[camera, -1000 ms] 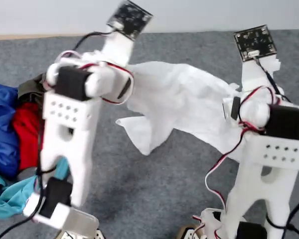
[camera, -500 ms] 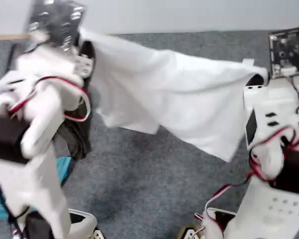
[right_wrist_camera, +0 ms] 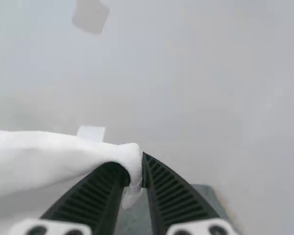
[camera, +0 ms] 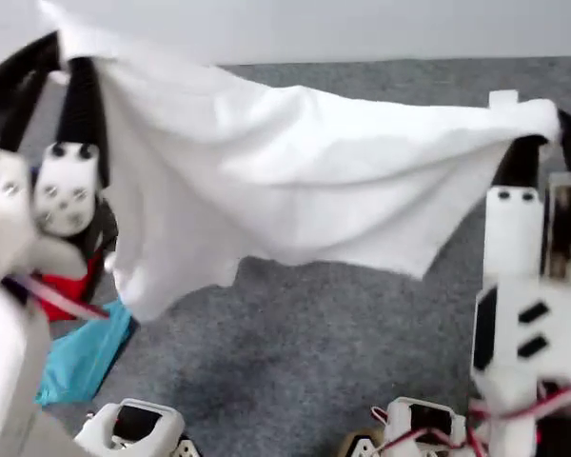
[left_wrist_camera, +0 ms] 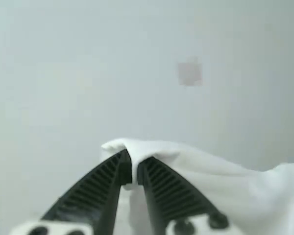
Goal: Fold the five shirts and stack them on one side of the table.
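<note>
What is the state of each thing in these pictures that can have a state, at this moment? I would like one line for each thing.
white shirt, unfolded, held up and spread wide between the two grippers.
left gripper, shut on one end of the white shirt.
right gripper, shut on the other end of the white shirt.
red shirt, crumpled, not folded, mostly hidden.
teal shirt, lying loose, not folded.

Kind of place: we take it for a robotics lab or a test bench, not a home.
Machines: a white arm (camera: 62, 190) and a second arm (camera: 514, 238), with bare servo wires (camera: 52, 293) and a base (camera: 157, 424) at the table edge.
Surface: a table under grey felt (camera: 314, 352).
Background: a plain pale wall (camera: 362, 29).
Test material: a white shirt (camera: 295, 181) and coloured shirts (camera: 81, 357) in a heap.
</note>
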Action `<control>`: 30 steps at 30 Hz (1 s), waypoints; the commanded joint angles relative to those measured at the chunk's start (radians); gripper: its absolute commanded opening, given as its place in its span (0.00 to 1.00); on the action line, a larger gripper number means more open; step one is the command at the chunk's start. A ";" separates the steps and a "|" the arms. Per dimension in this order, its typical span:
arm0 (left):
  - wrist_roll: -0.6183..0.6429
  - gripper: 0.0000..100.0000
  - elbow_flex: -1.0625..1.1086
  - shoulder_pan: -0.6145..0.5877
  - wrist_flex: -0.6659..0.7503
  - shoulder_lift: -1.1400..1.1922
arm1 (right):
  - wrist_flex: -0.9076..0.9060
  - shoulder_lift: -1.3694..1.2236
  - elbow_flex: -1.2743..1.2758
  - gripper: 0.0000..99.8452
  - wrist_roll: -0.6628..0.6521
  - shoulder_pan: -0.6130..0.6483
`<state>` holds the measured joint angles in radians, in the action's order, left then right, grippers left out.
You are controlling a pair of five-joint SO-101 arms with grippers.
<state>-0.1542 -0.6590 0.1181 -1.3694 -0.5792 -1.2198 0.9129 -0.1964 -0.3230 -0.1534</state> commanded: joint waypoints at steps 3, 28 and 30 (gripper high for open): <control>-0.035 0.00 -0.025 -0.091 0.023 -0.078 | 0.027 0.065 -0.008 0.01 -0.071 -0.013; -0.061 0.00 0.093 -0.106 -0.204 -0.176 | 0.027 0.203 0.034 0.01 -0.249 -0.148; -0.061 0.00 0.120 -0.106 -0.212 -0.176 | 0.027 0.203 0.068 0.01 -0.250 -0.153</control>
<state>-0.2125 -0.5654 0.0169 -1.5704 -0.7541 -1.2152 1.1278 -0.1626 -0.5577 -0.2823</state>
